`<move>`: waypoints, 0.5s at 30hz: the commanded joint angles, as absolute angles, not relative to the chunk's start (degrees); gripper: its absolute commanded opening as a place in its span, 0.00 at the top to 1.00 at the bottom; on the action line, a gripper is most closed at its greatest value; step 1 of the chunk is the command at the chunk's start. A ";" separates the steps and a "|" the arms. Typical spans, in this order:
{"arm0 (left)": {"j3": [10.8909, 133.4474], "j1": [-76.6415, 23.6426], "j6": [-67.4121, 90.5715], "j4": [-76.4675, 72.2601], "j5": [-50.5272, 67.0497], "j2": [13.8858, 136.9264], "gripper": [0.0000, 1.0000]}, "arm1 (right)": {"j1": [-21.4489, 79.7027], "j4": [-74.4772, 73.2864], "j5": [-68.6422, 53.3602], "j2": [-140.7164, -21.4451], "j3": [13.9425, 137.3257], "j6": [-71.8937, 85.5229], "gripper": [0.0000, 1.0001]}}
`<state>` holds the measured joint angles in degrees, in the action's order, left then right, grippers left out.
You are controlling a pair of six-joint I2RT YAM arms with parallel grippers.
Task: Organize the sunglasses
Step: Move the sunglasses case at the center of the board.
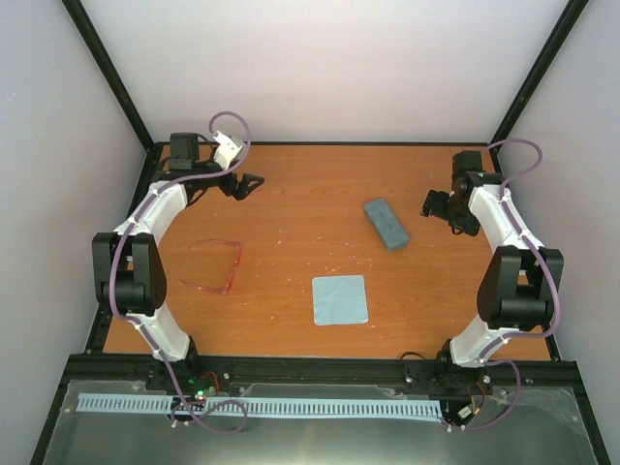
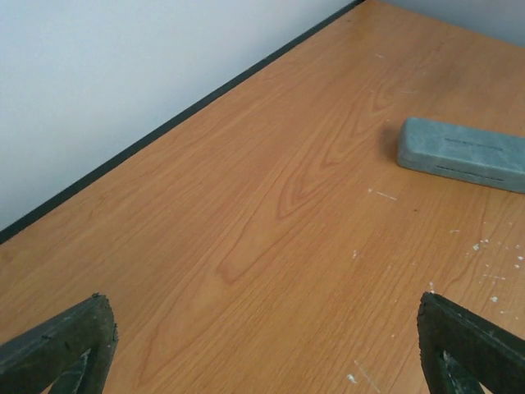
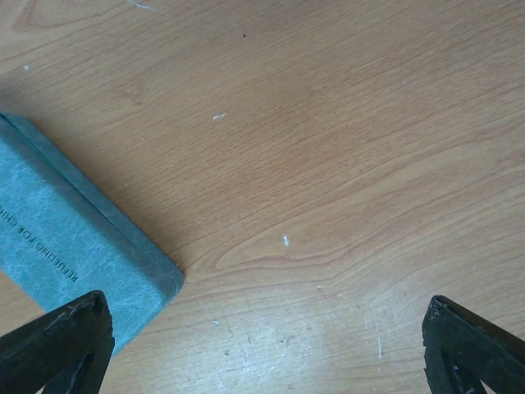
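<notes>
The sunglasses [image 1: 221, 264], thin and red-pink, lie open on the table's left side, seen only in the top view. The grey-blue case [image 1: 387, 223] lies closed right of centre; it also shows in the left wrist view [image 2: 463, 153] and the right wrist view [image 3: 70, 246]. The light blue cloth [image 1: 340, 299] lies flat near the front centre. My left gripper [image 1: 250, 183] is open and empty at the back left, far from the sunglasses. My right gripper [image 1: 433, 204] is open and empty just right of the case.
The wooden table [image 1: 310, 194] is bounded by a black frame and white walls at the back and sides. A black rail with the arm bases runs along the near edge [image 1: 320, 368].
</notes>
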<state>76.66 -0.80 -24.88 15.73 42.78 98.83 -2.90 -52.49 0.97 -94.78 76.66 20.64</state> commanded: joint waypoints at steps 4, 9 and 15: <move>85.99 -4.93 -34.96 29.45 40.55 100.76 0.04 | -2.79 -54.22 -7.33 -92.62 75.35 14.20 0.00; 88.37 -5.10 -36.39 32.63 41.13 102.10 0.25 | -1.21 -53.60 -8.92 -91.79 72.42 11.93 0.09; 83.74 -5.08 -40.88 29.53 44.11 100.44 0.27 | 7.12 -52.97 -6.98 -96.10 75.89 11.96 0.08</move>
<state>84.88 -4.89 -36.18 28.40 41.80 101.36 1.69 -52.97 -8.29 -93.93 72.69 13.76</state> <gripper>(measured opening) 0.711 0.911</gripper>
